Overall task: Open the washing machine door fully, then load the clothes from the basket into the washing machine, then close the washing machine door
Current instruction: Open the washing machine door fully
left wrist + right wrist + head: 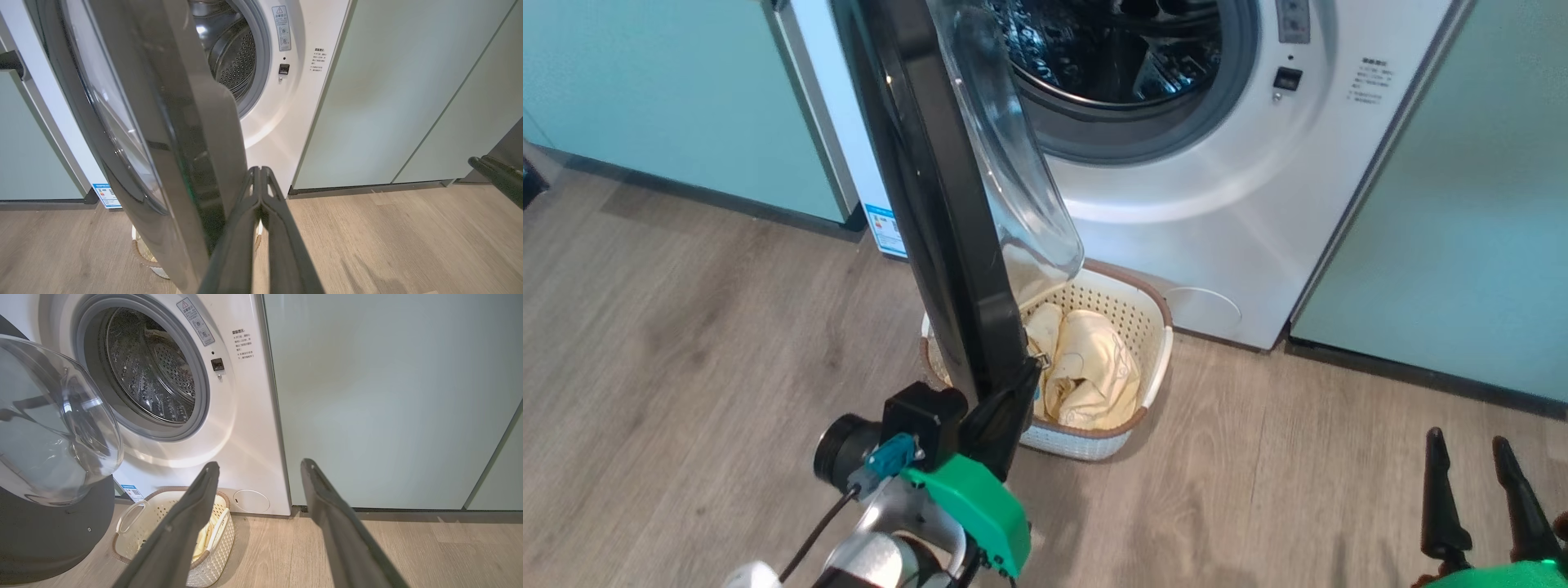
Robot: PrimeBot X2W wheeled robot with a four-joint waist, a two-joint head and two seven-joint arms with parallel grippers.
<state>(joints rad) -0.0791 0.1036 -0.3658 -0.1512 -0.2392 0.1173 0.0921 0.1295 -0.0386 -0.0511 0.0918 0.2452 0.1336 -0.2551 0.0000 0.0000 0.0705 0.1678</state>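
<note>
Door (931, 204) stands out from the washer (1217, 229) roughly square to its front, edge-on to the head camera, with the glass bowl facing right toward the open drum (1111, 49). It is hinged at the left of the opening, and its free edge points back at the robot.

Left hand (1027, 377) has its fingers pressed together and nothing between them. The tips are at the door's free edge, on the bowl side. The wrist view shows them just right of the rim. They look to be touching, but I cannot be sure.

Key relation: the door lies directly left of the left hand, so a sideways push to the left would swing it wider about its upright hinge. My reading is that it is not yet fully open, with a good arc left before it comes round toward the washer's left side.

Right hand (1466, 441) is low right with its fingers apart and empty, well away from the door. The left hand is plainly the nearer one for this step.

Basket (1152, 327) sits on the floor (686, 327) close to the washer's front, below the opening. The door's lower edge crosses over its left side in the head view.

Clothes (1094, 367) lie heaped inside the basket, pale yellow and not yet loaded.

Risk, as a guess — closed tips on a glossy rim may slide off toward the bowl.
</note>
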